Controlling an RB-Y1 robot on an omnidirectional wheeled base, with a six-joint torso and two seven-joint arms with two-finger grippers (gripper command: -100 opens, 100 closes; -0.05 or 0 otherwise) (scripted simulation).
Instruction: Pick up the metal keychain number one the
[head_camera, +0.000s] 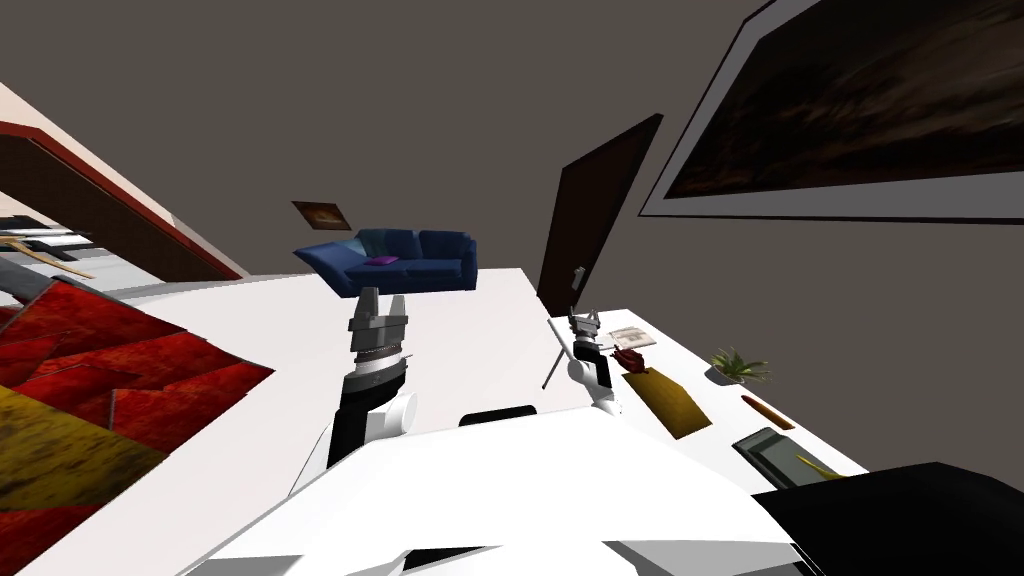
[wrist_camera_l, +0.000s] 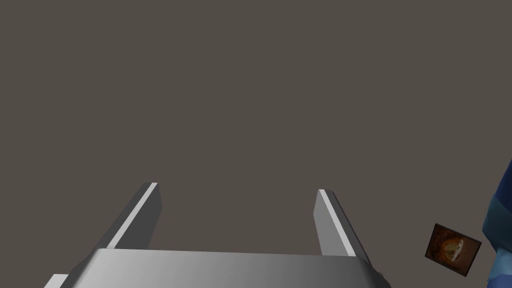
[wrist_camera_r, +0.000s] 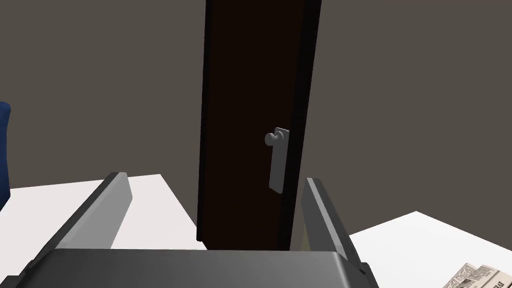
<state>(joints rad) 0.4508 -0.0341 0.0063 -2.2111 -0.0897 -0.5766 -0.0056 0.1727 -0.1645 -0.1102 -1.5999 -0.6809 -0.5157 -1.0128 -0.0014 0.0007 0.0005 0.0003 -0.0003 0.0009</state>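
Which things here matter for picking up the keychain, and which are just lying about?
Job: right gripper, open; small gold thing by it, mostly hidden now, likely the keychain.
Lying about: dark red thing beside the newspaper, potted plant, yellow-brown board, blue sofa, door.

I can read no text, number, label or brand from here. The one thing carrying print is the newspaper (wrist_camera_r: 475, 277), lying on the white table (wrist_camera_r: 425, 240) at about one o'clock from me. Its page shows a dark headline band and rows of fine grey lines, but the letters are too small for me to make out a single word.
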